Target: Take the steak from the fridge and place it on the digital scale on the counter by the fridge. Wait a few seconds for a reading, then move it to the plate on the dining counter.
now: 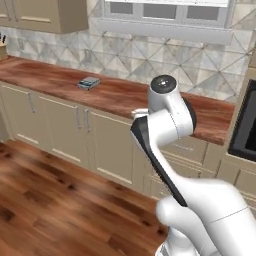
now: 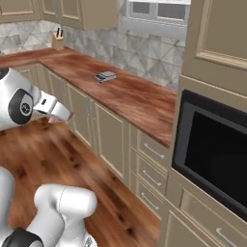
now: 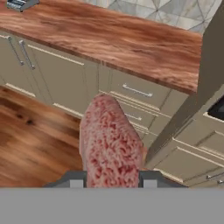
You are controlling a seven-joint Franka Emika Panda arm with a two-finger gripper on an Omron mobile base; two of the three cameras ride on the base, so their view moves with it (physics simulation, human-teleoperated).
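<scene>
The steak (image 3: 109, 144), a pinkish-red slab with paler streaks, sticks out from between my fingertips in the hand view. My gripper (image 3: 113, 180) is shut on it. It hangs in the air in front of the beige cabinet fronts, below the edge of the counter (image 3: 113, 39). The digital scale (image 1: 88, 83) (image 2: 105, 76) (image 3: 19, 3), a small flat grey square, lies on the counter (image 1: 125, 95) well to the left of my hand. In the right base view my gripper (image 2: 61, 115) points toward the cabinets.
A tall unit with a dark built-in oven window (image 2: 212, 154) (image 1: 247, 125) ends the counter on the right. A knife block (image 2: 58, 41) stands in the far corner. Wood floor (image 1: 50, 200) lies open in front of the cabinets.
</scene>
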